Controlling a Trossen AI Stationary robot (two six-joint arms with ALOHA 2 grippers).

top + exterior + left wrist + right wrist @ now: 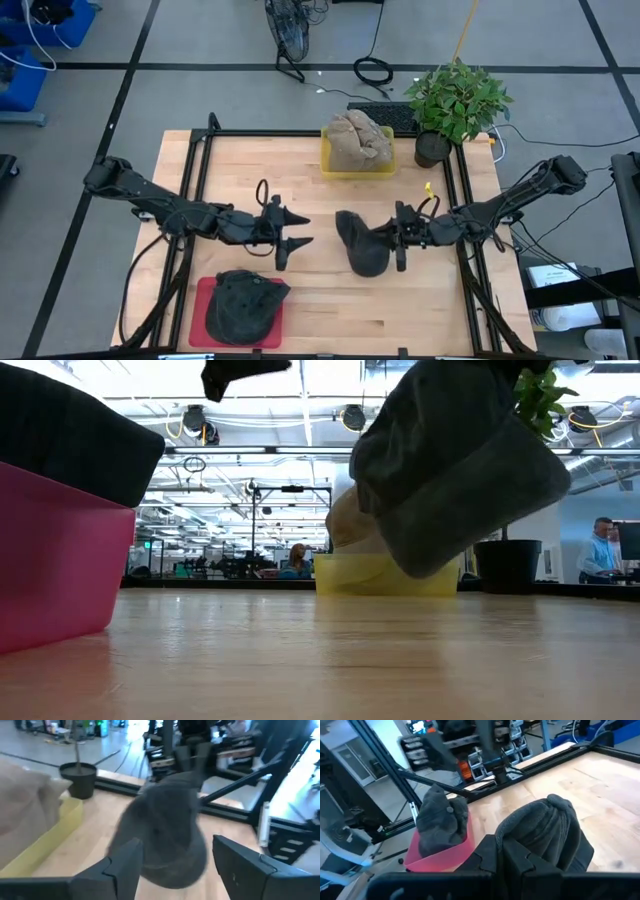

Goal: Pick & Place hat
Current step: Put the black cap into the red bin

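High view shows the right gripper [401, 240] clamped on a dark grey hat [362, 244], which hangs above the table between the yellow bin [357, 165] and the pink bin [200, 310]. It looks like woven cloth with a stiff brim, so a pinch at the folded edge should hold. Left gripper [296, 234] waits spread open beside it. No labels or writing can be read.

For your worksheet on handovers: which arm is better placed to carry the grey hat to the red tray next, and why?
Probably the left. The right gripper is shut on the grey hat, held above the table. The left gripper is open, facing it, and the red tray with a dark hat lies on the left arm's side.
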